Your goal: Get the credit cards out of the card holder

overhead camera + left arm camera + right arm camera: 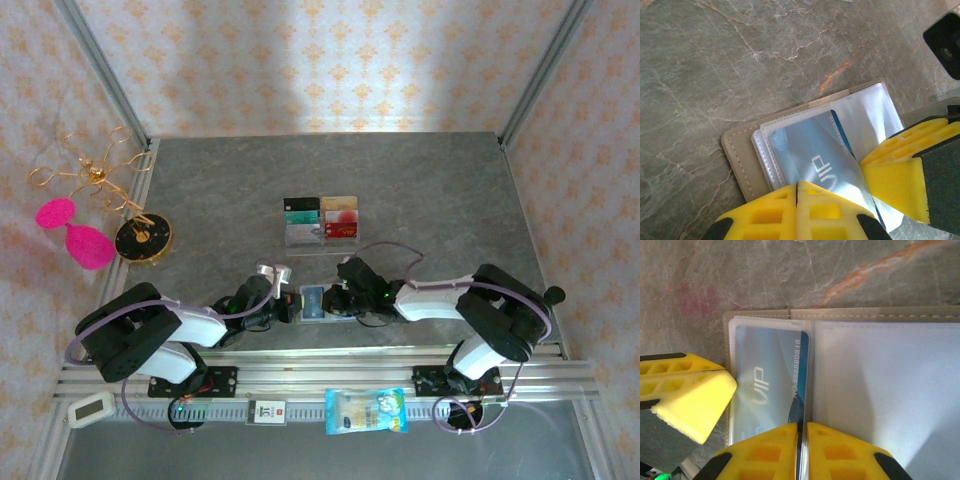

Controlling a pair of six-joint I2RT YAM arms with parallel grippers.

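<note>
So the small grey-tan bifold card holder with clear plastic pockets is lying open and flat on the grey marbled table, right at the near edge between the two arms. In the right wrist view its stitched tan edge runs straight across the top, left to right, and the pockets hang down from it.

A pale blue plastic card marked VIP sits in the left-hand pocket. Its long axis runs front to back, so the print reads sideways. The right gripper's yellow fingers are nearly together with just a sliver between them, nipping the card's long edge. Can't tell if it's got the sleeve too.

The left gripper is fully closed, pinching the card holder's side.

Further back, well apart, a clear acrylic tray holds more cards in mixed colours.
</note>
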